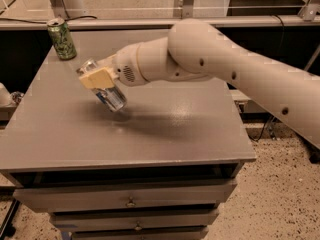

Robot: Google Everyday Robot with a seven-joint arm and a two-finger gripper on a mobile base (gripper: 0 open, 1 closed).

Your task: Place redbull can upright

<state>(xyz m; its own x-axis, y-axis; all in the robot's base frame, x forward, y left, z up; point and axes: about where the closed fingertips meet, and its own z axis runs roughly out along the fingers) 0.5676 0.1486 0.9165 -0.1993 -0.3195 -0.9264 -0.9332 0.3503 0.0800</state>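
The redbull can [111, 95] is a slim silver can with blue panels. It is held tilted, its lower end down to the right and close above the grey table top [165, 129]. My gripper [98, 79] is shut on the can near its upper end, with a cream finger [96, 77] across it. The white arm reaches in from the right, over the left-centre of the table.
A green patterned can [62, 39] stands upright at the table's back left corner. The table has drawers below its front edge [130, 202]. A ledge and glass panel run behind the table. Speckled floor lies to the right.
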